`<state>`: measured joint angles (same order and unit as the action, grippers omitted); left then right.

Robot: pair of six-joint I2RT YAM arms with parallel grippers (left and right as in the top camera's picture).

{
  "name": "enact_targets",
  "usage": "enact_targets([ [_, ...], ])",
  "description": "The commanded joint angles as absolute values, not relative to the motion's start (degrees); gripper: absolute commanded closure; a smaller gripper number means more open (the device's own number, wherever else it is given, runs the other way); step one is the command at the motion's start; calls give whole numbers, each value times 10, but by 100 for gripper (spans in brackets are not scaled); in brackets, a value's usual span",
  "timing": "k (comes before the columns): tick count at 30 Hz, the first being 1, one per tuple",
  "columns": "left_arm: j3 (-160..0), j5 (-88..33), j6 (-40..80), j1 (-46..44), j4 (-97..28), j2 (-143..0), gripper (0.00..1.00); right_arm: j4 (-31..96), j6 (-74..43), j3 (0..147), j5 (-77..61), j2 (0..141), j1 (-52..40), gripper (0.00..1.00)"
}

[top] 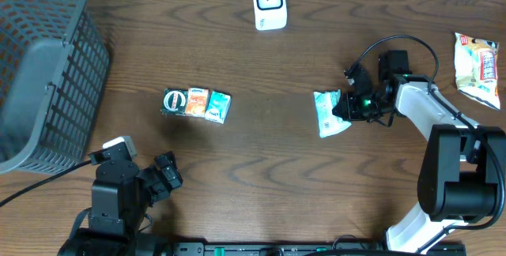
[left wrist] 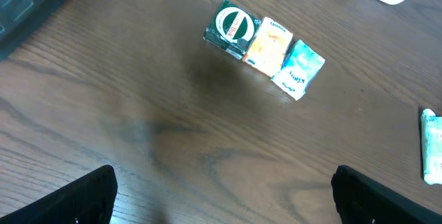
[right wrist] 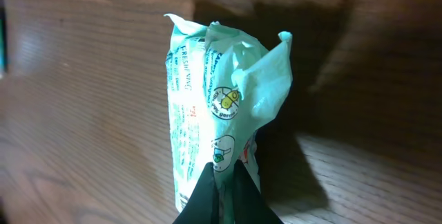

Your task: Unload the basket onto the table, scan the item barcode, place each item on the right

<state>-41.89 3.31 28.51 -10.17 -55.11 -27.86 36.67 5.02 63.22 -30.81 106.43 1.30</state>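
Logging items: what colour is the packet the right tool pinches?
Mint green packet, white printed panel; right wrist view shows best.

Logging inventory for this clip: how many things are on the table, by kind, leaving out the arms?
Small packs in a row: 3
Mint-green pouch: 1
Snack bag: 1
Basket: 1
Scanner: 1
Total: 7

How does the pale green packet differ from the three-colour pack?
The pale green packet is a soft, crinkled pouch; the three-colour pack is a row of boxy sections, dark green, orange and blue. The packet is pinched by the right tool; the pack lies untouched. Both carry printed labels.
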Motion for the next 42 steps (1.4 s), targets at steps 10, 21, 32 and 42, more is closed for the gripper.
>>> enact_targets([
  [10,-420,35,284,-101,-551,-276,3,378,-9,674,-118,1014,-71,99],
  [21,-420,35,284,-101,-551,-276,2,368,-69,674,0,1014,-108,33],
  [32,-420,35,284,-100,-551,-276,2,362,-25,673,-153,1043,-58,17],
  [42,-420,35,284,-101,-551,-276,2,350,-31,673,-219,1124,-55,25],
])
